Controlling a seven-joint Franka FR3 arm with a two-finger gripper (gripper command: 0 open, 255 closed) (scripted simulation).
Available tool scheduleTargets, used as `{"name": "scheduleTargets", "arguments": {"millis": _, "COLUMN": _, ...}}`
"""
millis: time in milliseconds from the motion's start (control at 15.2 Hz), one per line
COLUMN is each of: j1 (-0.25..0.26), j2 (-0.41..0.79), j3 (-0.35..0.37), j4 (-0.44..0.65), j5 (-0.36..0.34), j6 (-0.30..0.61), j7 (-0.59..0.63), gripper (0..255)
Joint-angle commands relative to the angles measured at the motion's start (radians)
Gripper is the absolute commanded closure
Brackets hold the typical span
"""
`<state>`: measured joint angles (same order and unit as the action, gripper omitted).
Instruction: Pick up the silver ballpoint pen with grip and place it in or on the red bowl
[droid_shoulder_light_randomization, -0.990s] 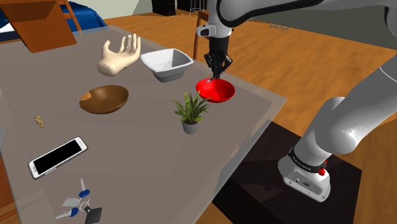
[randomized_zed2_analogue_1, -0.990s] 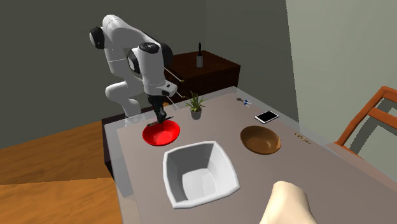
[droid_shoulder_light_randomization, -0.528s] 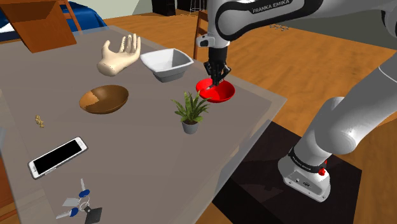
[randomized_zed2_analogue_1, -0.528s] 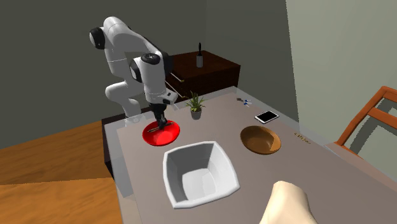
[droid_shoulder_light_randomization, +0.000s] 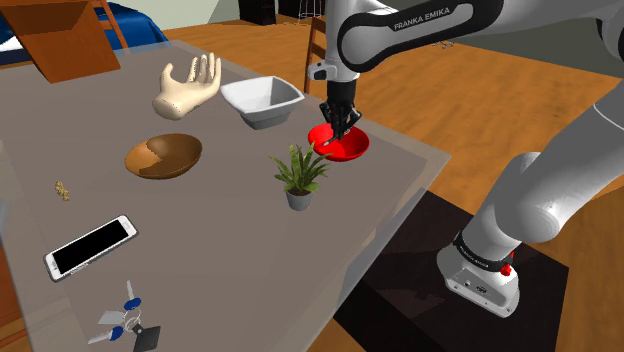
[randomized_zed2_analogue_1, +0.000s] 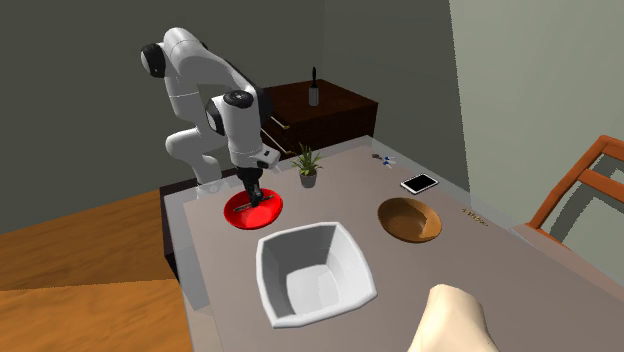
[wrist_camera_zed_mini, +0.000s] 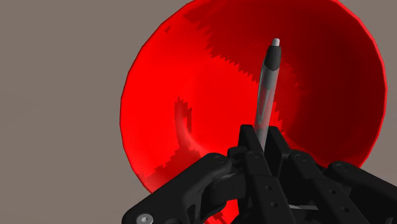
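The red bowl (droid_shoulder_light_randomization: 343, 146) (randomized_zed2_analogue_1: 252, 212) (wrist_camera_zed_mini: 210, 83) stands on the grey table near its edge by the arm. My black gripper (droid_shoulder_light_randomization: 337, 125) (randomized_zed2_analogue_1: 254, 194) (wrist_camera_zed_mini: 261, 137) hangs low over the bowl, pointing down into it. Its fingers are shut on a silver pen with a dark grip (wrist_camera_zed_mini: 266, 86), which sticks out past the fingertips over the bowl's inside. In the second exterior view the pen (randomized_zed2_analogue_1: 246, 204) shows as a thin dark line against the bowl.
A white square bowl (droid_shoulder_light_randomization: 262, 101), a small potted plant (droid_shoulder_light_randomization: 299, 176), a wooden bowl (droid_shoulder_light_randomization: 164, 156), a hand model (droid_shoulder_light_randomization: 187, 86), a phone (droid_shoulder_light_randomization: 90, 247) and a small blue-and-white object (droid_shoulder_light_randomization: 124, 320) stand on the table (droid_shoulder_light_randomization: 230, 230). The table edge runs just past the red bowl.
The gripper has come down toward the red bowl with the pen, from above it to just over its inside. The other things have stayed put.
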<state>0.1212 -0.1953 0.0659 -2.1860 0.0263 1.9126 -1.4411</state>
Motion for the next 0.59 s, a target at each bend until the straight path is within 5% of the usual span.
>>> {"name": "scheduleTargets", "arguments": {"millis": 0, "j1": 0.000, "j2": 0.000, "j3": 0.000, "j4": 0.000, "j5": 0.000, "j6": 0.000, "j7": 0.000, "gripper": 255}}
{"name": "scheduleTargets", "arguments": {"millis": 66, "j1": 0.000, "j2": 0.000, "j3": 0.000, "j4": 0.000, "j5": 0.000, "j6": 0.000, "j7": 0.000, "gripper": 0}}
{"name": "scheduleTargets", "arguments": {"millis": 396, "j1": 0.000, "j2": 0.000, "j3": 0.000, "j4": 0.000, "j5": 0.000, "j6": 0.000, "j7": 0.000, "gripper": 0}}
{"name": "scheduleTargets", "arguments": {"millis": 528, "j1": -0.001, "j2": -0.008, "j3": -0.001, "j4": 0.060, "j5": 0.000, "j6": -0.067, "j7": 0.000, "gripper": 0}}
